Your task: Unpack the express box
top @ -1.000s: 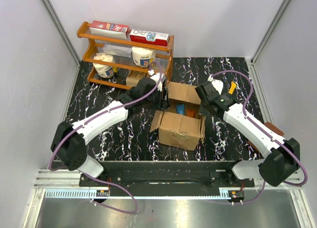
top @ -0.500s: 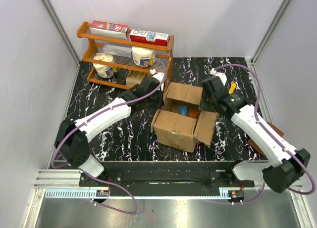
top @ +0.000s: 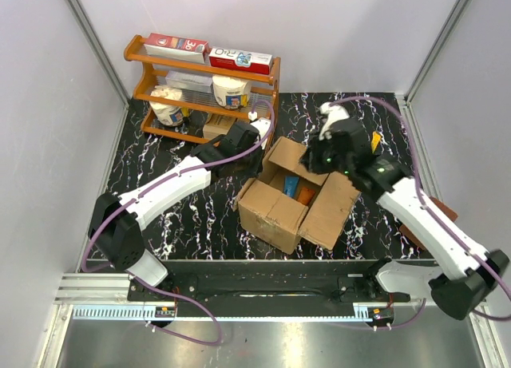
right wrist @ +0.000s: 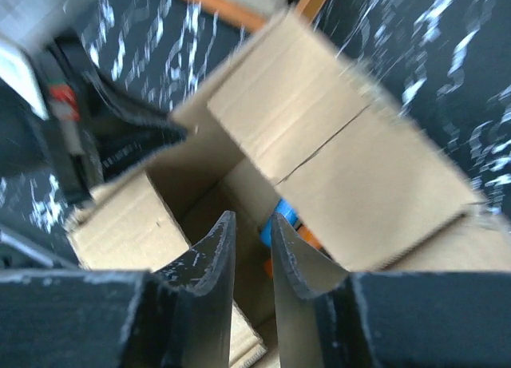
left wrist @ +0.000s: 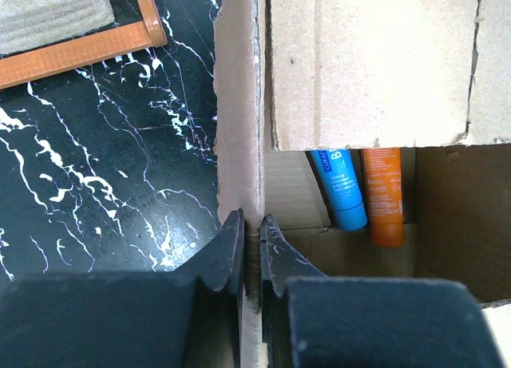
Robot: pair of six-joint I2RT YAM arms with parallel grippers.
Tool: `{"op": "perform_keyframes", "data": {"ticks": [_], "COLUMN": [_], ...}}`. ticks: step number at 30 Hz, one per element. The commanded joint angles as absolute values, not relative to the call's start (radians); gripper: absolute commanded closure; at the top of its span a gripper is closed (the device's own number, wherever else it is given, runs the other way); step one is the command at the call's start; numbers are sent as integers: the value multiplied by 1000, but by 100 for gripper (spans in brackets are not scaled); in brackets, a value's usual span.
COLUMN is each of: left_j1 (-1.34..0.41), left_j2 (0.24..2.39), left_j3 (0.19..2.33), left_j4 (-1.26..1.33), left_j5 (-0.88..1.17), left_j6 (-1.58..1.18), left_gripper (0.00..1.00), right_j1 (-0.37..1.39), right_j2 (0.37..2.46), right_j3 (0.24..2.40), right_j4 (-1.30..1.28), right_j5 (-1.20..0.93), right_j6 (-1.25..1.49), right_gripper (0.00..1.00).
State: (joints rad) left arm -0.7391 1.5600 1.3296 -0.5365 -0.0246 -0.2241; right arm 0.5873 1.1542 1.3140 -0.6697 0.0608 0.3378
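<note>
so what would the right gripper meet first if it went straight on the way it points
Probably the blue tube or orange tube inside the open express box; the right gripper aims into its opening, but blur hides depth.

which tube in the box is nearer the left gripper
The blue tube; it lies beside the orange tube, on the side toward the left gripper, which pinches the express box wall.

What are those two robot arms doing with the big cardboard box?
They are unpacking it. The express box stands open with its flaps spread out. The left gripper pinches one cardboard edge of the box. The right gripper hovers over the opening, fingers slightly apart, holding nothing, though that view is blurry. Inside are a blue tube and an orange tube, not yet taken out.
</note>
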Motion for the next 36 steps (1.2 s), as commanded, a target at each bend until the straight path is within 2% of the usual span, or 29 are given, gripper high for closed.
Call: {"op": "perform_keyframes", "data": {"ticks": [1,13,22,28,30,34,36], "left_j1": [-741,-741,-741,-741,-741,-741,-742], "left_j2": [1545,1557,1560,1565,1563,1566,1566], "left_j3": [1390,1394,1391,1393,1393,1393,1391], "left_j4": [-525,-540,-551,-554,-552,-552,-554], "left_j5": [9,5,3,8,17,21,26], "left_j6": [-227,-215,-196,-187,-186,-178,-175], "left_gripper": [100,100,100,100,100,100,100], "right_j1": [678,690,690,690,689,667,631], "right_j2": [1227,1275,1166,1127,1156,1242,1282], "right_j3": [1178,994,1080,1181,1193,1209,1216], "right_j4": [-540,-335,-345,-379,-377,-391,-399], "right_j5": [24,215,437,437,448,445,379], "right_j6": [331,336,318,171,91,8,5], "right_gripper": [71,73,70,57,47,39,37]}}
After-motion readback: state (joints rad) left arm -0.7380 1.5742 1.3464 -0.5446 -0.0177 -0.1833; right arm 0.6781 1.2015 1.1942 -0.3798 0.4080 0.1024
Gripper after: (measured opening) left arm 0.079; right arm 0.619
